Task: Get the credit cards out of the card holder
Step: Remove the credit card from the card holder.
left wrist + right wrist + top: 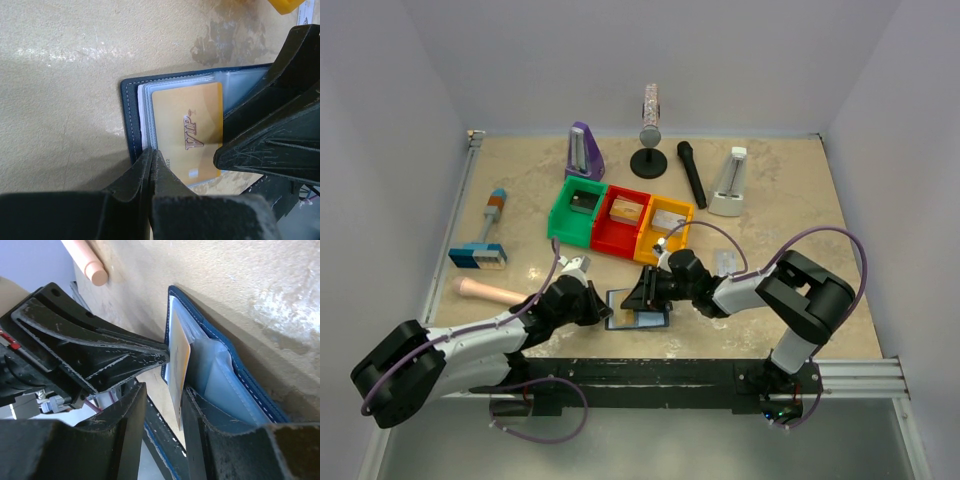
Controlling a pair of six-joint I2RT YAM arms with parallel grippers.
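Observation:
The navy card holder (pixel 640 318) lies open on the table between my two grippers. An amber-yellow credit card (pixel 187 132) marked VIP sticks partway out of its clear pocket. My left gripper (pixel 151 151) is shut, its tip pressed on the holder's stitched left edge (pixel 131 115). My right gripper (pixel 164 390) is open. The amber card's free edge (pixel 180 365) stands between its fingers, against the right finger (pixel 205 430) and apart from the left one. Pale lining (pixel 220 372) shows behind the card. In the top view the right gripper (pixel 645 295) sits over the holder's upper edge.
Green (pixel 572 215), red (pixel 620 222) and yellow (pixel 665 224) bins stand just behind the holder. A wooden rod (pixel 490 291) and a blue-and-white block (pixel 477 256) lie to the left. A small pale flat rectangle (pixel 724 262) lies to the right. Metronomes, a microphone (pixel 692 172) and a stand sit at the back.

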